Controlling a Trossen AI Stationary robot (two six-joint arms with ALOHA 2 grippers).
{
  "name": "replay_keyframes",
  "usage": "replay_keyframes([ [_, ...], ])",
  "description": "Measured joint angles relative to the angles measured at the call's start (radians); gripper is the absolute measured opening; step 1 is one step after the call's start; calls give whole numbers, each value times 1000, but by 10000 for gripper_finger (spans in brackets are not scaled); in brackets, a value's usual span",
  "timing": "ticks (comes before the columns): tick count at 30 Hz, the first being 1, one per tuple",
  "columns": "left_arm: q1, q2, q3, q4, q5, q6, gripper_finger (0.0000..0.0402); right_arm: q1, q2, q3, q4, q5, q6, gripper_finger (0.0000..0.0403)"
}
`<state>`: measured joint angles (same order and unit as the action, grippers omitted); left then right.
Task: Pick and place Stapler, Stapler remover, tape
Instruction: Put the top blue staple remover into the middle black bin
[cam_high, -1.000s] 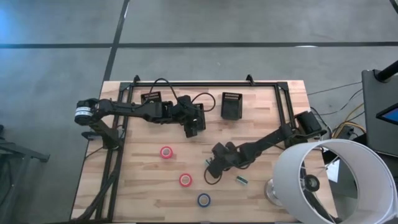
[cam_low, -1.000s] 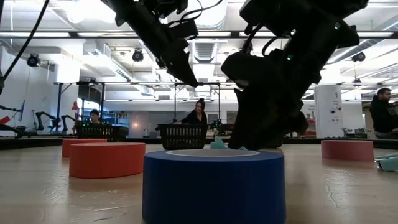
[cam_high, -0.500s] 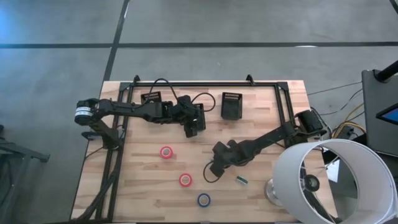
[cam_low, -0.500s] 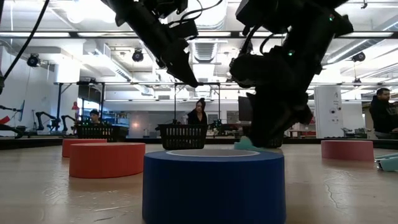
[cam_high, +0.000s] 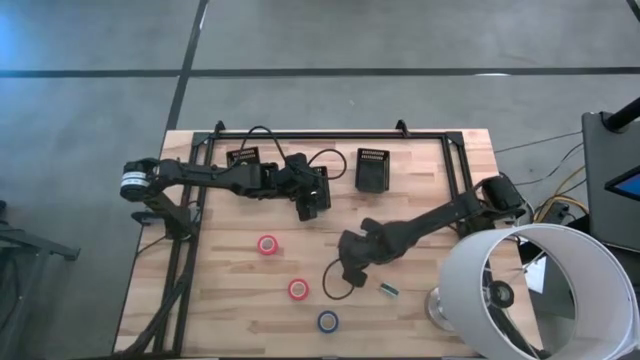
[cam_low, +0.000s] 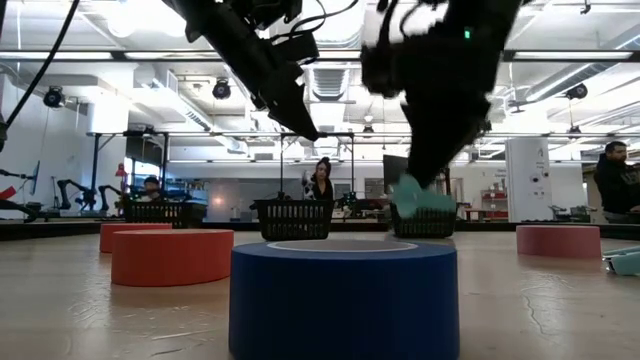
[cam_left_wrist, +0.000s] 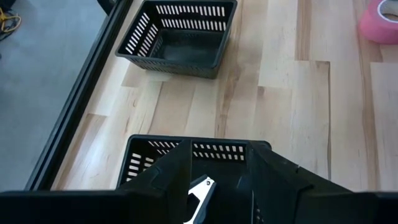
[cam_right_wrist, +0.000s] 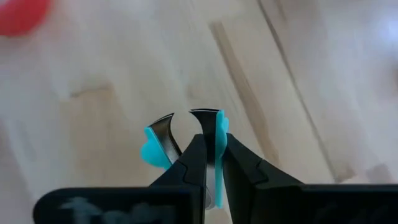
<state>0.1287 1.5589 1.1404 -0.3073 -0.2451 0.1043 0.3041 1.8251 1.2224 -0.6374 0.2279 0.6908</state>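
The right gripper (cam_right_wrist: 208, 155), above mid-tabletop, pinches the teal staple remover (cam_right_wrist: 155, 146) by one wing only; a jolt in carrying could twist it free. The left gripper (cam_left_wrist: 211, 186), fingers spread, hovers over a black basket (cam_left_wrist: 140, 162) near the far edge.

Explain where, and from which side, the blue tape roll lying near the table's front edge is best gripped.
The blue tape roll lies flat, core facing up, nothing touching it. Probably best: come straight down from above and pinch its wall, one finger in the core, one outside.
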Motion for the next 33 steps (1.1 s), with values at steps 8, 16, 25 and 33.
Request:
replay_keyframes([
  [8, -1, 0, 0, 0, 0, 0, 156, -77, -71, 39, 4, 86, -199, 25],
  [16, -1, 0, 0, 29, -5, -8, 156, -248, -70, 36, 121, 81, -418, 25],
  [25, 5, -145, -21, -111, -74, -155, 156, -365, -39, 23, 331, 78, -546, 25],
  [33, 1, -348, -152, -86, -71, -208, 156, -432, 68, 33, 499, 75, -613, 29],
])
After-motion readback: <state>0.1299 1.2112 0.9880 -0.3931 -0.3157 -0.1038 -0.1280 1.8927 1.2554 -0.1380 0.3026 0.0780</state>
